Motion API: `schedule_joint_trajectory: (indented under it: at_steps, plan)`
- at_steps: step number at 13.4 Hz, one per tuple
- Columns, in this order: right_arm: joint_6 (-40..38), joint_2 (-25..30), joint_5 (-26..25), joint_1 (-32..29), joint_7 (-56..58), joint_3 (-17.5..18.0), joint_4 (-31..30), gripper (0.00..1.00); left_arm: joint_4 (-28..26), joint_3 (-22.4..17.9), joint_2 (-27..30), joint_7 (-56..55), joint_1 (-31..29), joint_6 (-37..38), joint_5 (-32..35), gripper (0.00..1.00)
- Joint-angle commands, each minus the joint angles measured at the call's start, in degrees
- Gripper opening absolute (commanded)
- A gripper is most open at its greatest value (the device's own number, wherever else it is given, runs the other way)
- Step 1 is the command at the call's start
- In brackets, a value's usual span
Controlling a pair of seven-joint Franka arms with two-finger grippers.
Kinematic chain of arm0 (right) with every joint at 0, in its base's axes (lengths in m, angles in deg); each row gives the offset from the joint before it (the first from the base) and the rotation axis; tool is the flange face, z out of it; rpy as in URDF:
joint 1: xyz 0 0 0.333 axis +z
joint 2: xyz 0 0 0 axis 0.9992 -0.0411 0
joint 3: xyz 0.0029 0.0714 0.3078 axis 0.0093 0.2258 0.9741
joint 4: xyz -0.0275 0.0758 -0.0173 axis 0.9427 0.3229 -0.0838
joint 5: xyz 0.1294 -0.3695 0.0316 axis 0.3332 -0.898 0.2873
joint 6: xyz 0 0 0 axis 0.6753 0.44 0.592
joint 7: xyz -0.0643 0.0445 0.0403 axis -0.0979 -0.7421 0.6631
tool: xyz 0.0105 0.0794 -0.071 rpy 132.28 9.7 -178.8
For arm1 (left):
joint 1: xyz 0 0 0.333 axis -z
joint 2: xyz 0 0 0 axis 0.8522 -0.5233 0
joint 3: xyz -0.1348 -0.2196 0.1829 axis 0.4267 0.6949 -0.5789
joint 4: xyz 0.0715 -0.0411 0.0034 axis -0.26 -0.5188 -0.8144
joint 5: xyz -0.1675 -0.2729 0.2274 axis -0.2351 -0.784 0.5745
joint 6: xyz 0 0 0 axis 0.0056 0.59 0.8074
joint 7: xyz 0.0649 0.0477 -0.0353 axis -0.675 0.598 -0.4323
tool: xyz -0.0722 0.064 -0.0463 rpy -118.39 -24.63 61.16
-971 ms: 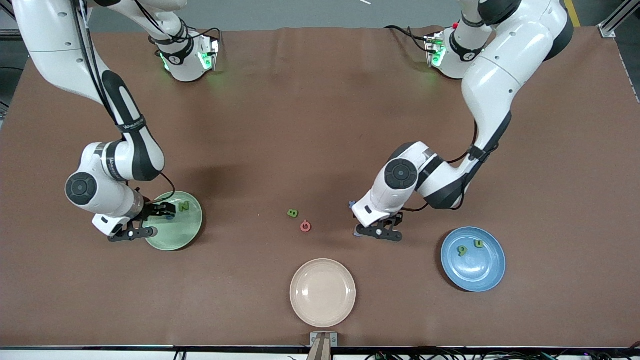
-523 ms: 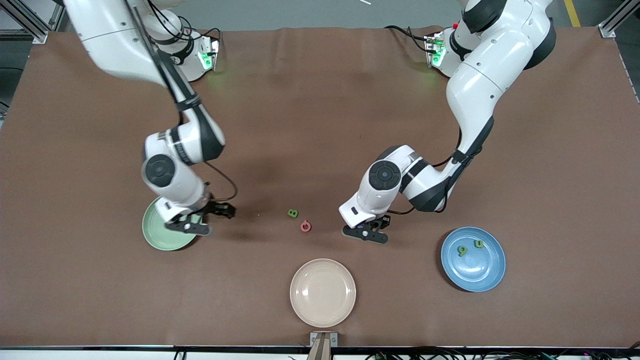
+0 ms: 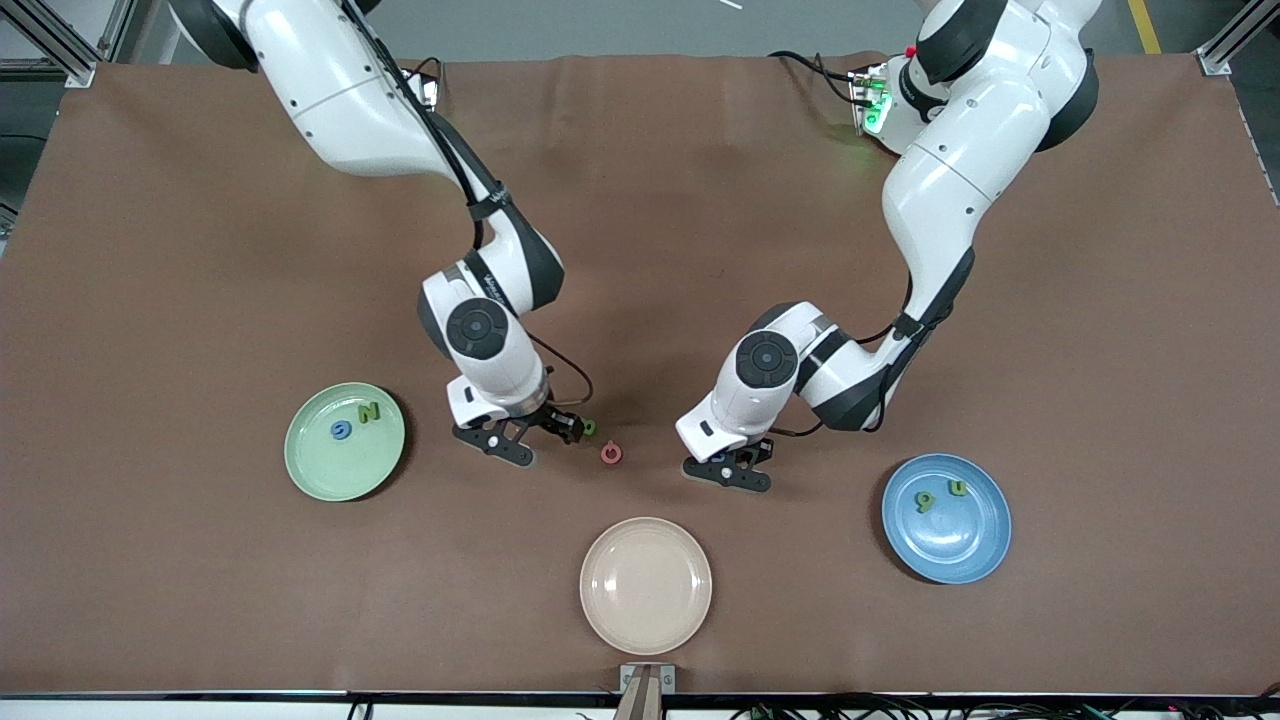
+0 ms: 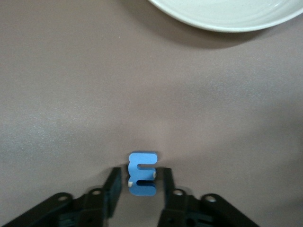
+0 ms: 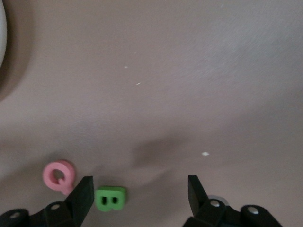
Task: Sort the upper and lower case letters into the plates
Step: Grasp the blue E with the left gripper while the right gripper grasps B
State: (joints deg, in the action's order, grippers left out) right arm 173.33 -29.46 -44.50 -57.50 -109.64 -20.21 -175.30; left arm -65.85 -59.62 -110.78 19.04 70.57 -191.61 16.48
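Note:
The mint green plate (image 3: 310, 470) holds a green N (image 3: 369, 411) and a blue letter (image 3: 341, 430). The blue plate (image 3: 975, 550) holds two green letters (image 3: 926, 500). A green B (image 3: 590, 427) and a pink Q (image 3: 611, 453) lie on the table between the arms. My right gripper (image 3: 566, 428) is open low over the table, with the B (image 5: 111, 197) between its fingers, close to one, and the Q (image 5: 59, 175) just outside. My left gripper (image 3: 722, 462) is open around a blue E (image 4: 142, 172) lying on the table, one finger close against it.
A cream-beige plate (image 3: 690, 610) with nothing in it sits near the front edge, nearer to the camera than the loose letters; its rim shows in the left wrist view (image 4: 227, 26). The brown table mat (image 3: 640, 200) spreads around everything.
My right arm has swung from the mint green plate to the green B, leaving the blue letter in that plate. My left gripper has shifted slightly toward the right arm's end, onto the E.

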Motion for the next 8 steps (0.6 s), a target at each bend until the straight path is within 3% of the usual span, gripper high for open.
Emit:
schedule_joint_trajectory:
  at_steps: [1,3,8]
  plan:
    - [-0.3,-3.2,-1.1,1.4,-5.9,-0.7,4.1,0.76,1.7,-0.9,-1.1,1.0,1.4,-0.1,0.2,0.16]
    - [-0.4,-4.4,-1.2,3.1,-7.1,-1.0,5.0,0.71,1.6,-1.0,-1.0,1.0,1.4,-0.1,0.2,0.02]
    - [-0.5,-5.7,-2.8,4.9,-7.1,-1.2,5.6,0.59,1.3,-0.7,2.7,1.5,-2.7,0.4,0.4,0.00]
